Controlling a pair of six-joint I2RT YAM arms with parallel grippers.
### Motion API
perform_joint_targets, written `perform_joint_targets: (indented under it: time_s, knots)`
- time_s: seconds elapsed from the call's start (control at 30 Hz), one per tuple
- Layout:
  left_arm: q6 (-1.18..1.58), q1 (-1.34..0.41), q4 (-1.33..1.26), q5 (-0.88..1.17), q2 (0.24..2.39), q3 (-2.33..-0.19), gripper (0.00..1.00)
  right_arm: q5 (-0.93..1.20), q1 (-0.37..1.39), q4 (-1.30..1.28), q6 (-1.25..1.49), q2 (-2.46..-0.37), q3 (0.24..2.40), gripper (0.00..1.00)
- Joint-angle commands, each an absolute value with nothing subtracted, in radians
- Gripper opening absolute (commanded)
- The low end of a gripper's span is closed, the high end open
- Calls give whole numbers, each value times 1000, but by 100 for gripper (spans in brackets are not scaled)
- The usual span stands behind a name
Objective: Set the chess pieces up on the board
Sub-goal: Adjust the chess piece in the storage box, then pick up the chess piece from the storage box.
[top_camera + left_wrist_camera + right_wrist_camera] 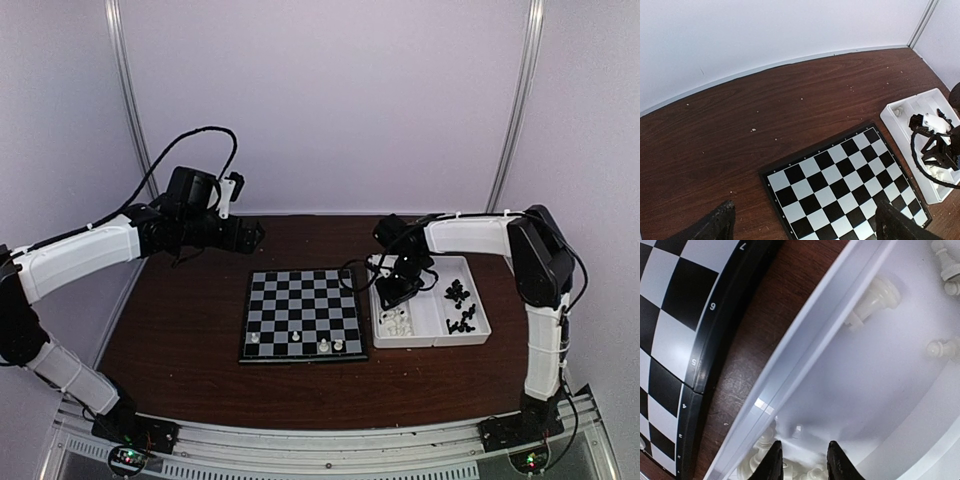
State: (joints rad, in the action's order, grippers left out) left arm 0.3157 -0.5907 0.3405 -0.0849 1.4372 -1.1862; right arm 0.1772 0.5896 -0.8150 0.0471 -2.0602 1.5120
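The board (303, 315) lies mid-table, with four white chess pieces (324, 345) toward its near edge. More white pieces (395, 322) lie in the left compartment of the white tray (430, 342), and black ones (458, 305) in the right compartment. My right gripper (395, 290) reaches down into the left compartment. In the right wrist view its fingers (774, 462) stand a little apart just above a heap of white pieces (757, 460), with nothing between them. My left gripper (250, 235) hovers wide open and empty behind the board's far-left corner; its fingertips (715, 225) frame the board (840, 185).
The tray's long wall (805, 355) runs beside the board's rim (700, 365), with a strip of brown table between them. Loose white pieces (875, 297) lie against that wall. White walls enclose the table at the back and sides.
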Motion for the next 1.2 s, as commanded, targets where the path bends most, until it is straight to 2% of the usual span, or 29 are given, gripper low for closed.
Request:
perform_joint_targets:
  time_s: [0.0,0.63,1.17]
  knots:
    - [325,-591,315,-61,1451,-1221,98,177,591,-813,74,-1977,1494,31]
    - [330,-591,310,-47,1460,-1219,98,236,605,-810,142,-1930,1388,33]
    - [334,-591,313,-41,1451,-1220,98,32,671,-936,259,-2030,1459,32]
